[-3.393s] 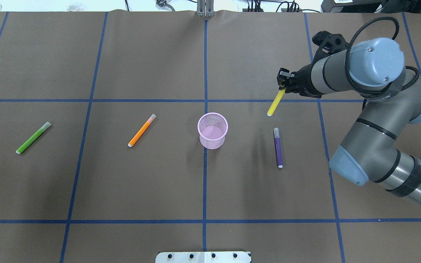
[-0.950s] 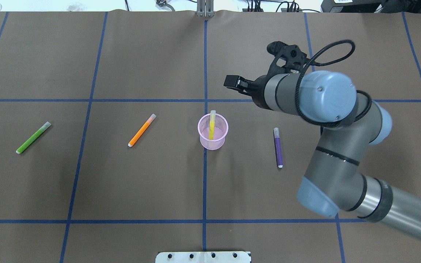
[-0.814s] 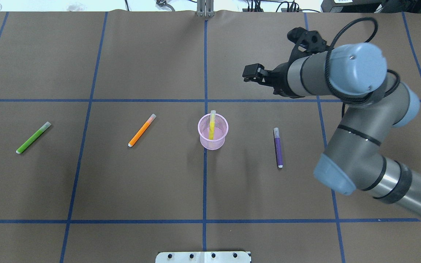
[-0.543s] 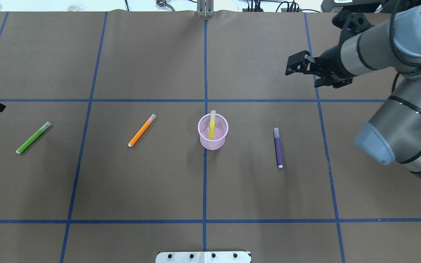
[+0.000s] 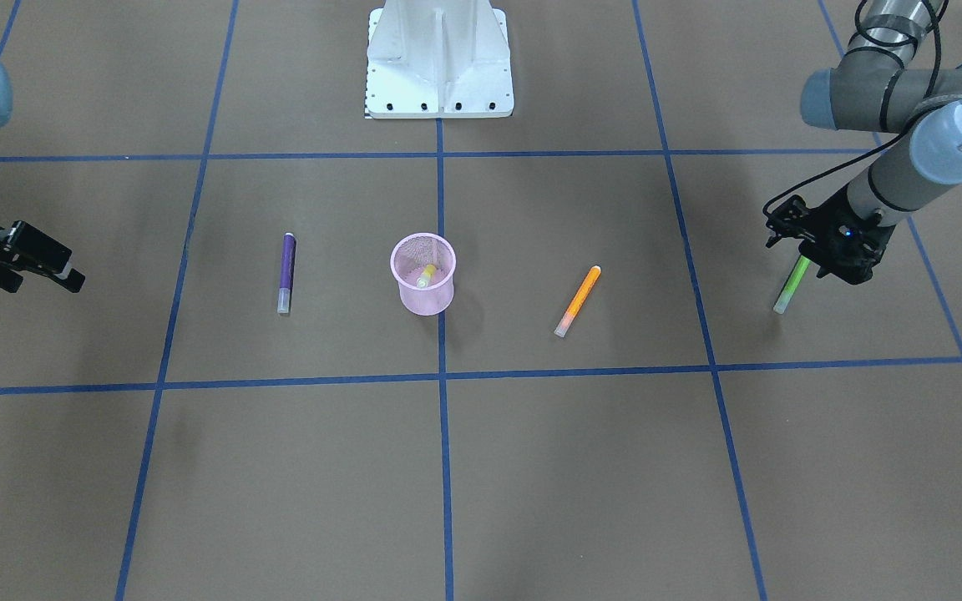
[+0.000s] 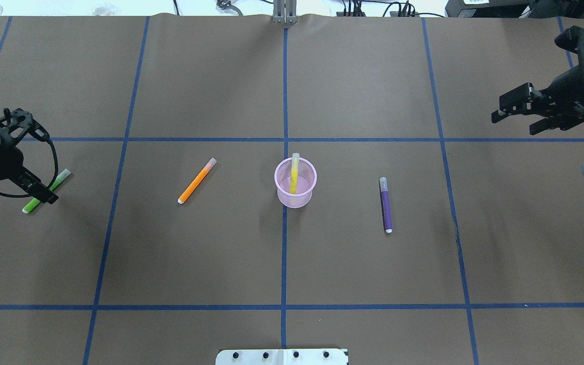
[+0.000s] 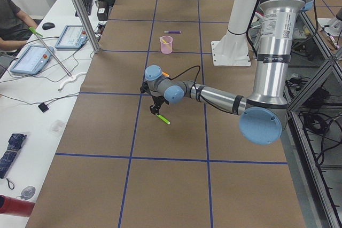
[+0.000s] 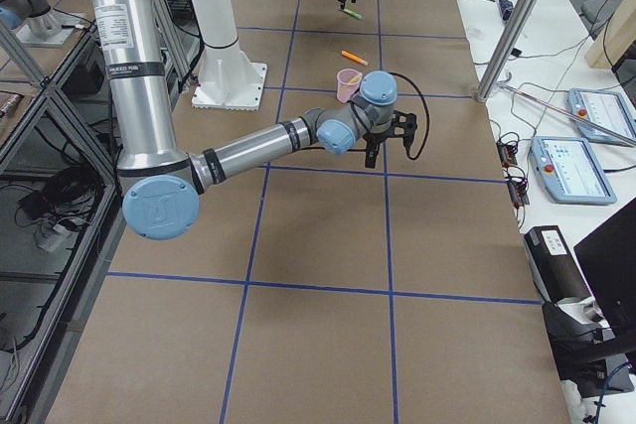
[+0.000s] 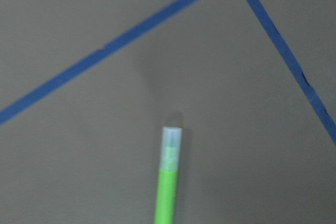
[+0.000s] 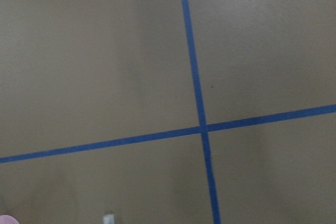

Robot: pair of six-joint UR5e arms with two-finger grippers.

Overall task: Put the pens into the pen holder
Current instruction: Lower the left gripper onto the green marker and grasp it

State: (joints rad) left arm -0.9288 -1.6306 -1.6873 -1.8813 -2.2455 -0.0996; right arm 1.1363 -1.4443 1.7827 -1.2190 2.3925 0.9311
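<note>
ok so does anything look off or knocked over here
Nothing stands out. The cup stands upright with the yellow pen leaning inside. The orange pen and purple pen lie flat on the table, and the left gripper is at the green pen.

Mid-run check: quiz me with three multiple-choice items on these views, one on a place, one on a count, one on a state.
1. Where is the yellow pen? A in the cup; B lying flat beside it; C in a gripper.
2. How many pens are outside the cup? A one; B two; C three.
3. The right gripper is: A shut on a pen; B open and empty; C shut on the cup.
Answers: 1 A, it leans inside the pink mesh. 2 C, the orange pen, purple pen and green pen. 3 B, its jaws stand apart with nothing between.
</note>
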